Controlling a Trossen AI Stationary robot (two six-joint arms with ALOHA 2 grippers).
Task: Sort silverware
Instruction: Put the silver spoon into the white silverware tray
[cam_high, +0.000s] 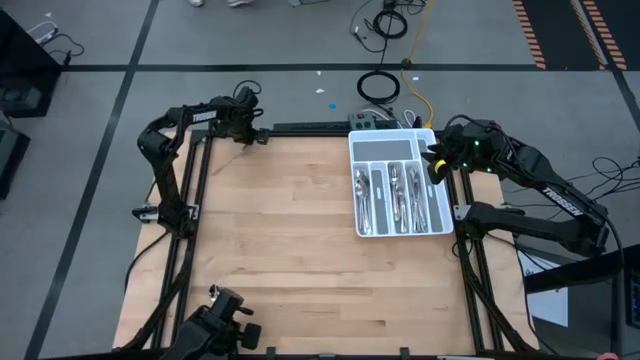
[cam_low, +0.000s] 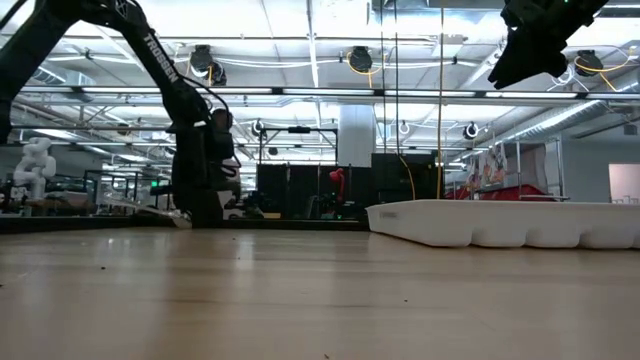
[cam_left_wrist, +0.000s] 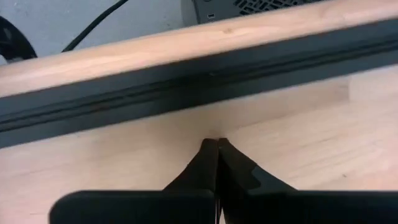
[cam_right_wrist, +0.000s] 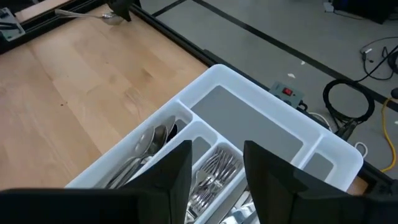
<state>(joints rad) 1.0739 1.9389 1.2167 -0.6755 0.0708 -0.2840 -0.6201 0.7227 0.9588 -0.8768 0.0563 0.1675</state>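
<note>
Silverware (cam_high: 392, 193) almost all appears filed in the tray (cam_high: 399, 137). My left gripper (cam_high: 246, 133), far across the counter (cam_high: 280, 250), fingers pinched on a spoon; right gripper (cam_high: 436, 160) hovers beside the tray, fingers parted, empty. Next: check for strays.

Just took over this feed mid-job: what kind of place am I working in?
Probably an industrial robotics lab: open ceiling with hanging lights, taped grey floor strewn with cables, and a white humanoid figure in the background.
</note>
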